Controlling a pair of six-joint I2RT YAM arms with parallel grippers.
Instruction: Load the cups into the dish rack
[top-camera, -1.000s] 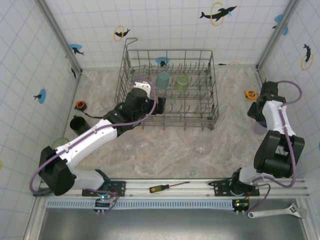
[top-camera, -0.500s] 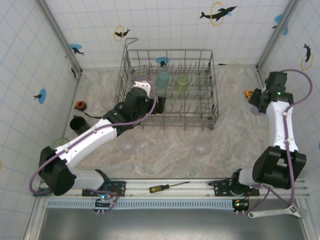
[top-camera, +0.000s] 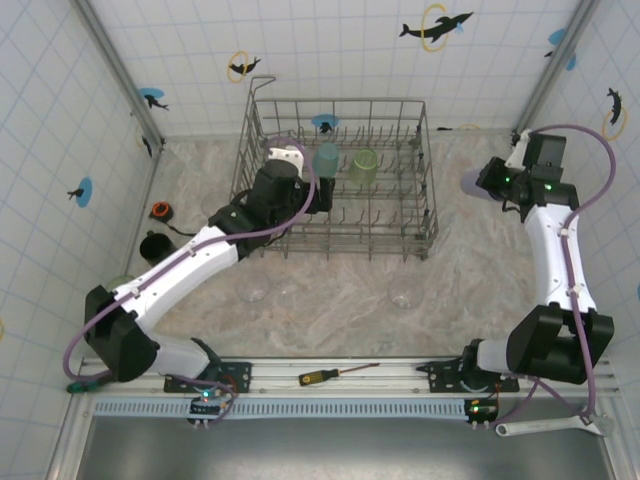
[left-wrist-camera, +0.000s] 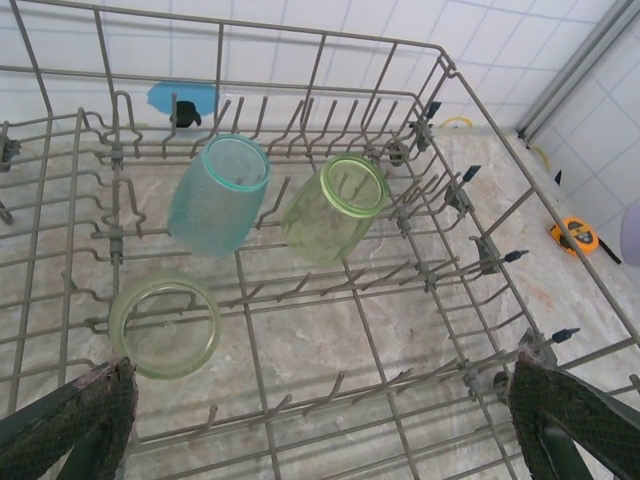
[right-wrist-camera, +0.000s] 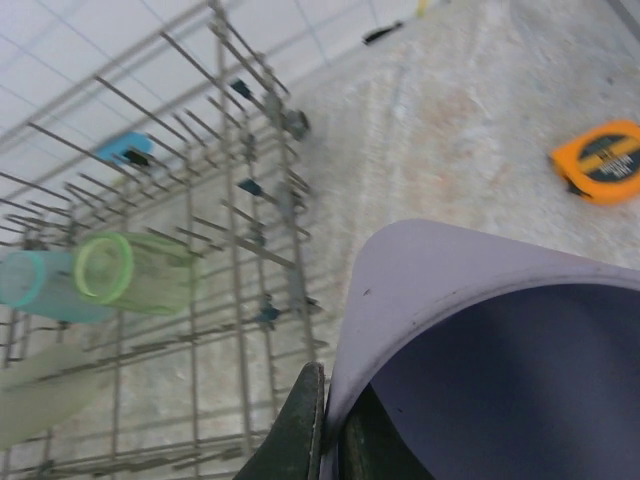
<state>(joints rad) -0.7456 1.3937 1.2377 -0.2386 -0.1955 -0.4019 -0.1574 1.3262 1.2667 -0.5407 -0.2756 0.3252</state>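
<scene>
Right gripper holding the lavender cup beside the rack

On the table (top-camera: 340, 285) the rack (top-camera: 340, 100) is sitting at 12 o'clock; the left gripper (left-wrist-camera: 320, 415) is hovering over its 9 o'clock end, jaws spread wide with nothing between them. The right gripper (right-wrist-camera: 333, 430) is hanging at the rack's 3 o'clock side, fingers pinched on the rim of the lavender cup (right-wrist-camera: 470, 350). Inside the rack a teal cup (left-wrist-camera: 218, 195) and a green cup (left-wrist-camera: 335, 208) are lying tilted side by side, a second green cup (left-wrist-camera: 165, 325) at their 8 o'clock. Clear glasses (top-camera: 405, 292) are standing on the table at the rack's 6 o'clock, a black mug (top-camera: 155, 247) at its 8 o'clock, and an orange tape measure (right-wrist-camera: 600, 160) is lying at the lavender cup's 2 o'clock
</scene>
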